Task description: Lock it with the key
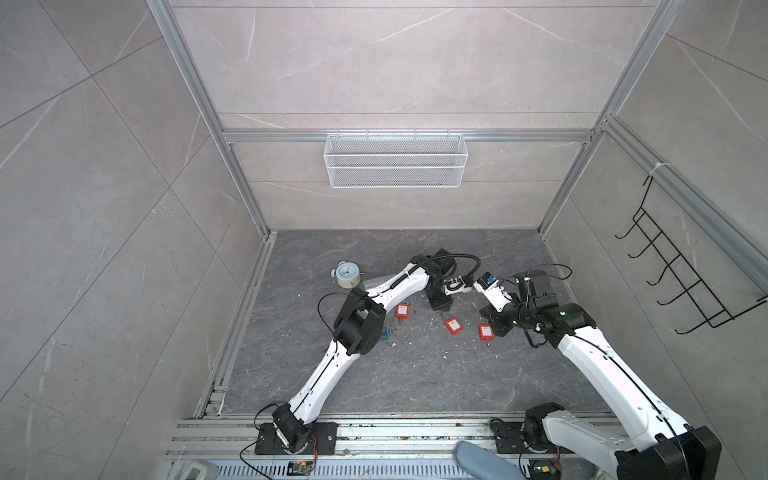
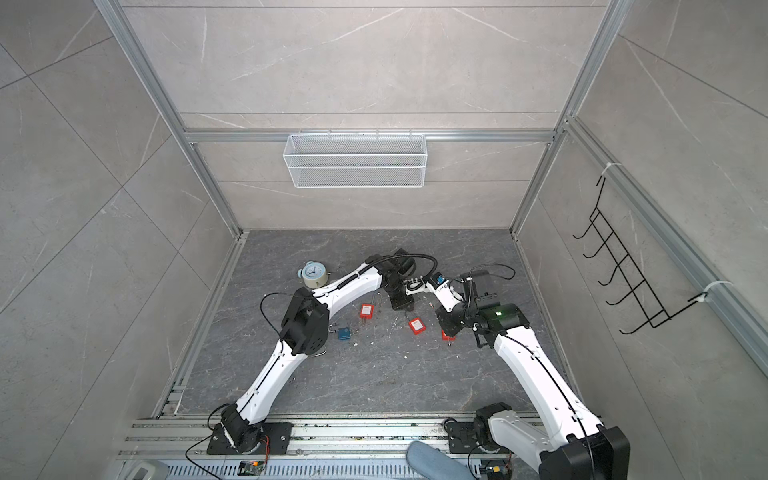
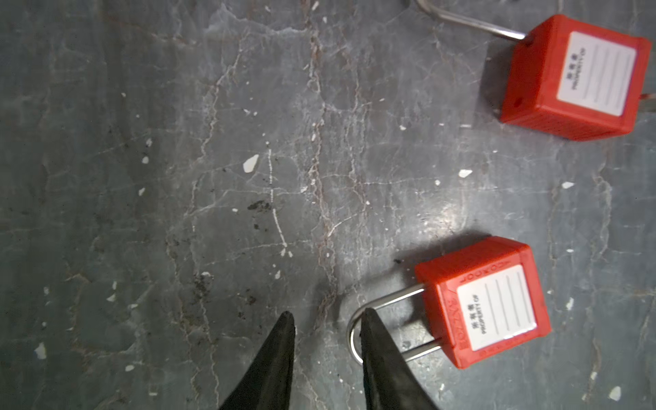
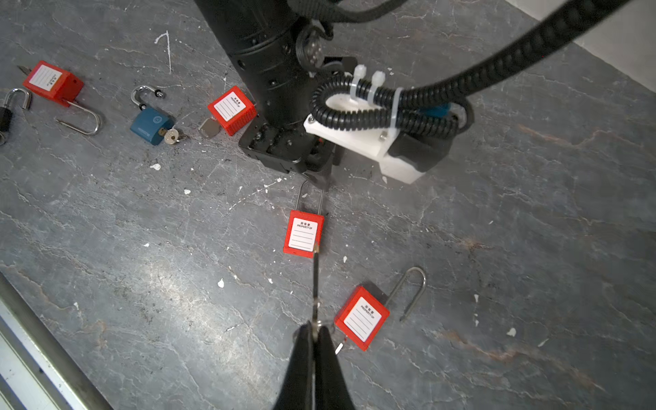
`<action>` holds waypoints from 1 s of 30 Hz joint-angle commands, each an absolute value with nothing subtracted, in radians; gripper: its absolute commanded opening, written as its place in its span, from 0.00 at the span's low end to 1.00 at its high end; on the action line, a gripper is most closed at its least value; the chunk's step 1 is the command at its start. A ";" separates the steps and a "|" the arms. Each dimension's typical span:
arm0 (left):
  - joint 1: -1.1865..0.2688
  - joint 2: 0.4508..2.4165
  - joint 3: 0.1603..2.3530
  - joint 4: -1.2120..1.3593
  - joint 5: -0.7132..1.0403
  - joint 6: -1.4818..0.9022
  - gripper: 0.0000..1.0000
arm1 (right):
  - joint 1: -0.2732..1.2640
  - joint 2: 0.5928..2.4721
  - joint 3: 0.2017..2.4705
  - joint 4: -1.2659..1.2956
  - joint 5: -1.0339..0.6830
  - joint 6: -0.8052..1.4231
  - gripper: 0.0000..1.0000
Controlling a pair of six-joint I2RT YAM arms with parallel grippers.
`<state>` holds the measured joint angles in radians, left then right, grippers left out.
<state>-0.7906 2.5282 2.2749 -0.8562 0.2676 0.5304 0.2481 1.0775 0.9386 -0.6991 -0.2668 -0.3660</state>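
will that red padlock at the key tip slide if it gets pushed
Probably slides: the red padlock lies flat on the smooth table, and the left gripper is open, not clamping its shackle. Unlikely to roll: boxy body. The shackle looks like rigid steel.

I see the red padlock (image 4: 303,232) lying flat near the middle of the tabletop (image 4: 142,284), white label up, with both legs of its steel shackle (image 3: 394,298) seated in the body. The key (image 4: 315,280) is pinched edge-on in the right fingers (image 4: 301,365). Its tip is at the padlock's bottom corner, and I cannot tell whether it touches.
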 commanded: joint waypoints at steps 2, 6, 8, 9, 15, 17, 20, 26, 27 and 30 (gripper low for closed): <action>-0.728 2.321 2.162 -0.718 0.316 0.456 0.39 | 0.245 1.095 0.961 -0.699 -0.298 -0.306 0.00; -0.683 2.137 1.949 -0.562 0.337 0.376 0.39 | 0.245 1.139 0.997 -0.734 -0.309 -0.256 0.00; -0.664 2.039 1.819 -0.478 0.357 0.326 0.39 | 0.245 1.182 1.022 -0.754 -0.308 -0.216 0.00; -0.658 1.996 1.755 -0.443 0.363 0.307 0.39 | 0.245 1.206 1.033 -0.764 -0.308 -0.198 0.00; -0.649 1.737 1.378 -0.276 0.377 0.191 0.39 | 0.245 1.391 1.094 -0.790 -0.280 -0.076 0.00; -0.649 1.672 1.291 -0.241 0.376 0.161 0.39 | 0.245 1.445 1.099 -0.784 -0.271 -0.058 0.00; -0.650 1.589 1.183 -0.205 0.363 0.112 0.39 | 0.245 1.520 1.110 -0.780 -0.252 -0.034 0.00; -0.658 1.486 1.057 -0.175 0.338 0.049 0.38 | 0.247 1.619 1.116 -0.772 -0.224 0.018 0.00; -0.659 1.477 1.045 -0.174 0.337 0.042 0.38 | 0.248 1.631 1.113 -0.767 -0.220 0.024 0.00; -0.666 1.457 1.011 -0.159 0.330 0.018 0.38 | 0.251 1.664 1.093 -0.743 -0.220 0.038 0.00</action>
<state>-0.6575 1.5055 1.0237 -0.2226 0.3374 0.0734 0.2481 1.6356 1.0851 -0.7498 -0.2363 -0.0013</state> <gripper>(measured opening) 0.385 0.051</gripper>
